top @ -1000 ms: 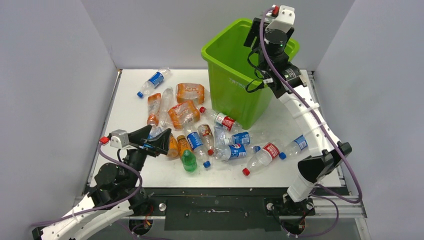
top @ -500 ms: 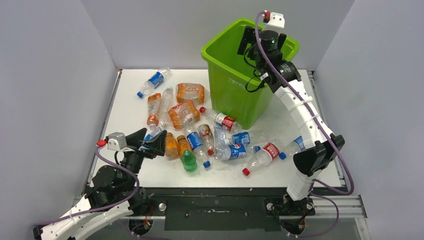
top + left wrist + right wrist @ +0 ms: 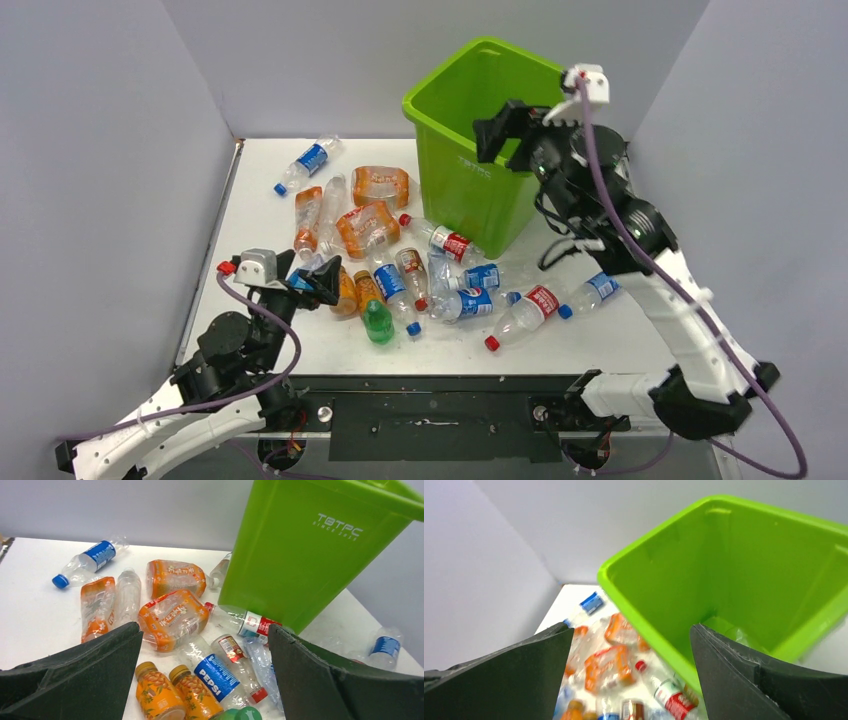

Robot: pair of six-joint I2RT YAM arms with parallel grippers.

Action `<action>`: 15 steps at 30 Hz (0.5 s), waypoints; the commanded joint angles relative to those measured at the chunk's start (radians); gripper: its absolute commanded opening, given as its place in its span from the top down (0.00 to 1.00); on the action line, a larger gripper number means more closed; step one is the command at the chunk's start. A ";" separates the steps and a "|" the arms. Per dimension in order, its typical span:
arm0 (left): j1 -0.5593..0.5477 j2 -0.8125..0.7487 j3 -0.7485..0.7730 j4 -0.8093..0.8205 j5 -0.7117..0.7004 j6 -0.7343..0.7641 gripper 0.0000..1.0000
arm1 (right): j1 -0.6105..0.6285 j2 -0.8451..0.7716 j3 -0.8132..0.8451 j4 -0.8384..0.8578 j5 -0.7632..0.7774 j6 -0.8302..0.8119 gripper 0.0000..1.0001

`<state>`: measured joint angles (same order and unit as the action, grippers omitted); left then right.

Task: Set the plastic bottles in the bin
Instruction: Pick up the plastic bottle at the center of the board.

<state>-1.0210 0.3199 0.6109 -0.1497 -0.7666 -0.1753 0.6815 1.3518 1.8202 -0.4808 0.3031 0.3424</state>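
"TBTPC" in white on the bin (image 3: 310, 555) wall, smaller line beneath starting "SINCE", "PEPSI" on a bottle (image 3: 216, 676) with a blue label

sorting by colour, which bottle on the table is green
The small green bottle at the pile's near edge; all others are clear or orange.

Crushed plastic bottles (image 3: 388, 282), blue/red/orange labels, scattered left and front of upright lime-green bin (image 3: 470, 190); nearest beside its base.
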 commanded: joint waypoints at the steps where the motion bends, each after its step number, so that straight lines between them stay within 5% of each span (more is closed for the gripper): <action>1: -0.005 0.028 0.035 -0.011 -0.050 0.036 0.04 | -0.005 -0.232 -0.242 0.075 -0.159 0.038 0.10; 7: -0.004 0.034 0.013 -0.028 -0.077 0.005 0.04 | -0.002 -0.471 -0.537 0.046 -0.292 0.088 0.10; 15: -0.007 0.059 0.042 -0.098 -0.109 -0.076 0.04 | -0.002 -0.718 -0.888 0.036 -0.230 0.196 0.10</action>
<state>-1.0218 0.3504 0.6117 -0.2111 -0.8474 -0.2008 0.6804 0.7166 1.0557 -0.4488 0.0547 0.4595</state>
